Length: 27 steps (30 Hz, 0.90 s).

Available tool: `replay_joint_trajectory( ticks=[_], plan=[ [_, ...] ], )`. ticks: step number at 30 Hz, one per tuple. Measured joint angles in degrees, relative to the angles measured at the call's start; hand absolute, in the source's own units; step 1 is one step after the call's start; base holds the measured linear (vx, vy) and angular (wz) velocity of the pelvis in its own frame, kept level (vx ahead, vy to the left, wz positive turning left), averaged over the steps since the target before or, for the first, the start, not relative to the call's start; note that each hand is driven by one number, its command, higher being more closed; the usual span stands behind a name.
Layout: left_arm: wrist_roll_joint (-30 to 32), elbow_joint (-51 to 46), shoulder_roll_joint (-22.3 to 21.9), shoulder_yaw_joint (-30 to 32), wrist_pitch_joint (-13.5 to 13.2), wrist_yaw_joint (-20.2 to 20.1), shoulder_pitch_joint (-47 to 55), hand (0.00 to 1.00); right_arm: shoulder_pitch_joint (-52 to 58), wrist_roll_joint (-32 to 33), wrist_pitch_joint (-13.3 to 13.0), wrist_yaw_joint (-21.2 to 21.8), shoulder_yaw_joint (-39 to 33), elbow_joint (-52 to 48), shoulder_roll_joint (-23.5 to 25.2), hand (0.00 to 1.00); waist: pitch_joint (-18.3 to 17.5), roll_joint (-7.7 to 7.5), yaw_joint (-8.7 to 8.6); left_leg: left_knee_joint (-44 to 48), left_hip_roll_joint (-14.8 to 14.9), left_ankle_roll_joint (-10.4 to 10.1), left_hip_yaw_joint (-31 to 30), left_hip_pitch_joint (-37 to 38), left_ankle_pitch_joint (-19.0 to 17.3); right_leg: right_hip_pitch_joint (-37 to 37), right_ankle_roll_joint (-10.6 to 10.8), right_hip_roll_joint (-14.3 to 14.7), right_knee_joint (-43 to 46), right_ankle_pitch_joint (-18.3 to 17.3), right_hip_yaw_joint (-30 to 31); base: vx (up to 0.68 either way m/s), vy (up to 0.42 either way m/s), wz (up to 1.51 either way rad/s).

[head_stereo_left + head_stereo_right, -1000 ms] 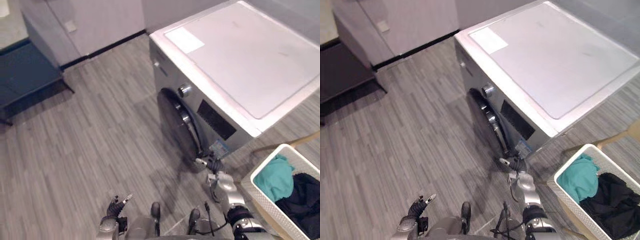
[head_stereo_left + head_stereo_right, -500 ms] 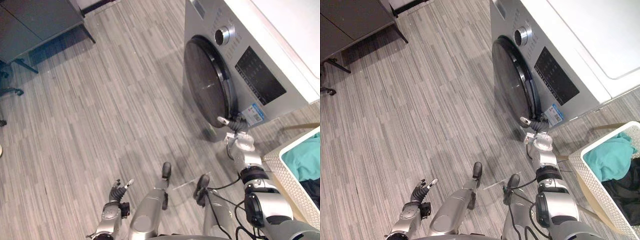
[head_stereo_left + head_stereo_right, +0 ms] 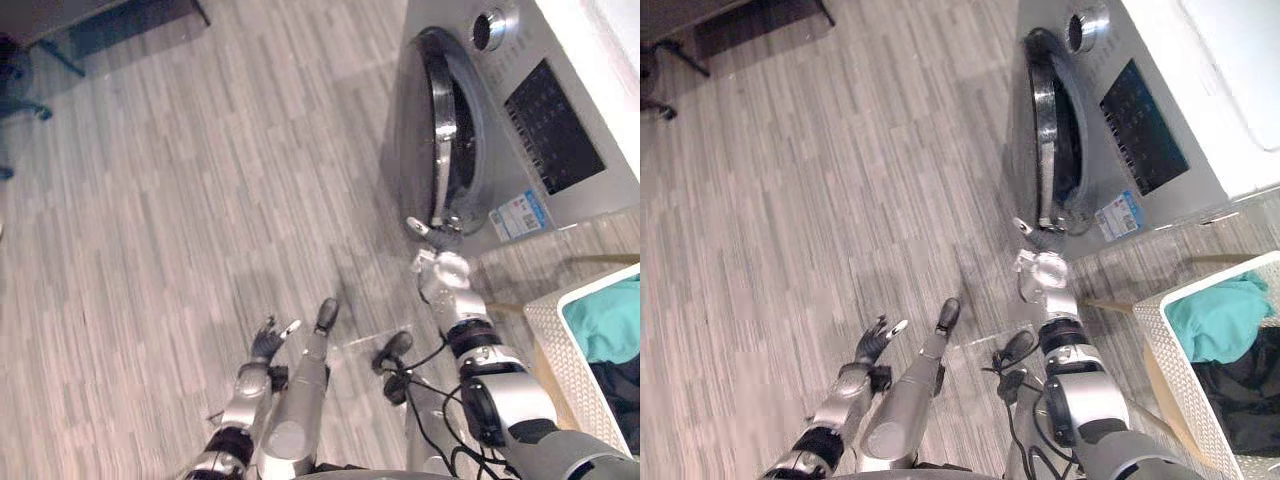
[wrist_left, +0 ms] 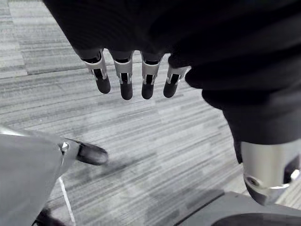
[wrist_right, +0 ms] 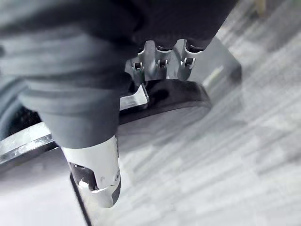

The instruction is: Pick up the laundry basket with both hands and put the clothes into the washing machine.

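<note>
The silver washing machine [image 3: 560,130] stands at the upper right. Its round dark door [image 3: 440,140] is swung partly out from the drum opening. My right hand [image 3: 445,268] is at the door's lower edge, and in the right wrist view its fingers [image 5: 160,61] hook over the dark door rim [image 5: 178,96]. The white laundry basket [image 3: 548,330] sits on the floor at the right edge, with a teal cloth [image 3: 610,325] and a black cloth [image 3: 620,385] inside. My left hand [image 3: 265,345] hangs low over the floor, its fingers [image 4: 122,80] straight and holding nothing.
Grey plank floor [image 3: 200,200] stretches to the left of the machine. Dark furniture [image 3: 100,20] stands at the far upper left. The basket is close to the machine's front corner, to the right of my right arm.
The camera has tilted down and closer to the machine. The door is now partly open with my right hand on its lower edge. My left hand sits slightly lower.
</note>
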Motion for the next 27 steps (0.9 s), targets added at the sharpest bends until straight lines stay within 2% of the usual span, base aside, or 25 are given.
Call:
replay_joint_trajectory(
  ticks=[1, 2, 3, 4, 5, 6, 7, 9, 11, 14, 16, 17, 18, 20, 22, 25, 27],
  plan=[
    [0.12, -0.2, -0.13, -0.46, 0.0, -0.03, -0.82, 0.0, -0.36, 0.66, 0.09, 0.27, 1.64, -0.07, 1.21, 0.0, 0.14, -0.32, 0.06, 0.16, -1.45, 0.43, -0.58, -0.23, -0.87, -0.4, -2.04, -1.39, 4.45, -3.49, 2.89, -0.03, -0.153, 0.36],
    [0.26, -0.52, -1.42, -2.04, -0.51, -0.02, -3.11, 0.0, -3.07, 1.1, -0.4, 0.96, 3.56, -0.13, 2.61, 0.0, 0.39, 0.59, 1.23, -2.25, -2.25, -0.44, -3.52, -1.15, -0.51, 0.18, -4.0, -0.99, 1.97, -6.77, 1.11, -0.05, -0.169, 1.24],
    [0.44, -1.06, -2.35, -2.71, -1.49, -0.07, -4.39, 0.0, -8.8, 2.54, -1.08, 1.7, 4.82, -0.16, 4.46, 0.0, 0.61, 1.09, 2.81, -4.04, -1.26, -0.13, -4.04, -3.18, -0.32, -0.07, -4.41, -1.49, 0.13, -6.17, -4.1, -0.05, -0.163, 1.37],
    [0.76, -0.79, -2.69, -2.68, -1.25, -0.06, -5.11, 0.0, -11.96, 2.98, -1.8, 2.93, 5.64, -0.53, 5.13, 0.0, 0.75, 1.09, 3.27, -3.72, -1.43, 0.03, -3.88, -4.25, -0.24, -0.49, -4.75, -1.76, 0.01, -6.34, -5.56, 0.0, -0.144, 1.32],
    [0.89, -0.52, -2.96, -2.75, -0.7, -0.07, -5.12, 0.0, -17.92, 4.0, -3.48, 5.11, 8.96, -3.14, 6.0, 0.0, 0.8, 1.08, 4.52, -4.15, -1.35, 0.04, -3.76, -4.29, -0.01, -0.87, -5.28, -2.5, 1.32, -7.5, -8.33, 0.04, -0.106, 1.23],
    [1.31, -0.67, -2.78, -2.44, -0.72, -0.01, -4.69, 0.0, -22.16, 4.88, -5.22, 6.02, 10.88, -4.97, 6.89, 0.0, 1.0, 0.99, 5.26, -5.78, -0.92, 0.17, -4.1, -3.26, 3.22, -0.86, -5.91, -3.13, 3.61, -8.67, -9.62, 0.09, -0.173, 1.48],
    [1.34, -0.69, -2.78, -2.41, -0.72, 0.06, -4.61, 0.0, -27.7, 5.39, -7.21, 7.06, 11.81, -6.59, 7.56, 0.0, 1.54, 0.2, 6.1, -6.2, -1.72, -0.39, -5.24, -3.36, 4.28, -0.88, -6.32, -4.6, 6.72, -9.9, -9.75, 0.08, -0.153, 1.19],
    [1.37, -0.73, -2.72, -2.48, -0.79, 0.03, -4.27, 0.0, -34.01, 5.93, -9.09, 7.49, 12.07, -7.44, 8.22, 0.0, 1.55, 0.18, 7.92, -6.27, -2.21, -0.89, -7.62, -3.82, 4.76, -0.33, -5.69, -4.85, 8.47, -10.31, -9.69, 0.08, -0.161, 1.18],
    [1.35, -0.73, -2.65, -2.59, -0.78, 0.01, -4.05, 0.0, -36.63, 6.54, -9.89, 7.47, 12.73, -7.32, 8.15, 0.0, 1.59, -0.15, 8.22, -6.36, -3.18, -1.1, -8.78, -3.9, 4.9, 0.75, -4.57, -5.41, 9.23, -11.74, -9.7, 0.05, -0.108, 0.88],
    [1.29, -1.34, -2.58, -2.55, -0.85, -0.03, -4.16, 0.0, -36.98, 6.77, -9.39, 7.37, 12.93, -6.49, 6.96, 0.0, 1.89, -0.96, 8.64, -7.18, -3.47, -1.43, -9.26, -4.46, 5.15, 0.29, -4.31, -5.49, 9.02, -12.07, -9.67, 0.04, -0.071, 0.16],
    [1.2, -1.95, -2.32, -2.57, -0.92, -0.05, -4.19, 0.0, -36.92, 7.12, -8.42, 7.25, 12.6, -6.2, 3.66, 0.0, 2.4, -1.81, 7.26, -8.52, -3.25, -1.73, -9.08, -4.71, 6.17, -0.41, -4.32, -5.35, 8.42, -12.06, -9.5, 0.01, -0.069, -0.12],
    [1.13, -2.22, -1.97, -2.6, -0.91, -0.07, -4.2, 0.0, -36.76, 7.11, -8.26, 7.18, 12.08, -6.19, 1.04, 0.0, 3.1, -2.97, 6.94, -8.56, -2.87, -1.73, -7.86, -4.69, 6.18, -0.98, -4.42, -5.14, 8.18, -11.98, -8.46, -0.01, -0.051, -0.32],
    [1.12, -2.25, -1.7, -2.65, -0.91, -0.07, -4.25, 0.0, -36.52, 7.11, -8.22, 7.18, 11.47, -6.36, -0.02, 0.0, 3.4, -3.47, 6.66, -8.56, -2.65, -1.73, -7.27, -4.68, 6.18, -1.24, -4.57, -4.91, 7.95, -11.88, -7.82, -0.03, -0.042, -0.48],
    [0.86, -2.28, -0.7, -3.76, -0.8, -0.02, -4.55, 0.0, -32.52, 6.89, -7.72, 6.92, 10.52, -11.45, -3.27, 0.0, 4.13, -4.79, 4.74, -8.53, -1.35, -1.71, -4.86, -4.47, 6.2, -2.19, -5.42, -3.21, 6.0, -10.51, -4.83, -0.05, -0.04, -0.67],
    [0.06, -2.39, -0.18, -4.2, -0.63, 0.03, -5.42, 0.0, -27.12, 5.66, -7.45, 7.01, 11.23, -17.47, -5.27, 0.0, 4.22, -5.19, 3.29, -8.64, 0.03, -1.7, -2.35, -3.98, 6.2, -2.96, -5.7, -1.53, 4.18, -8.73, -1.78, -0.06, -0.022, -0.85],
    [-0.5, -3.94, 1.34, -4.32, 0.12, 0.5, -8.26, 0.0, -16.42, 0.89, -7.34, 7.69, 13.89, -25.2, -8.15, 0.0, 4.55, -6.14, -0.76, -10.02, 1.73, -1.05, 1.02, -1.8, 6.67, -2.99, -6.03, 0.86, 1.16, -6.1, 2.59, -0.08, -0.023, -0.87],
    [-0.44, -4.46, 4.12, -4.22, 0.25, 2.57, -13.84, 0.0, -5.78, -4.81, -7.32, 9.76, 13.9, -30.05, -10.18, 0.0, 4.53, -7.63, -4.54, -10.88, 3.0, -0.89, 3.32, -1.3, 6.77, -4.09, -6.49, 2.91, -1.34, -4.05, 6.26, -0.09, -0.019, -0.85]
  ],
)
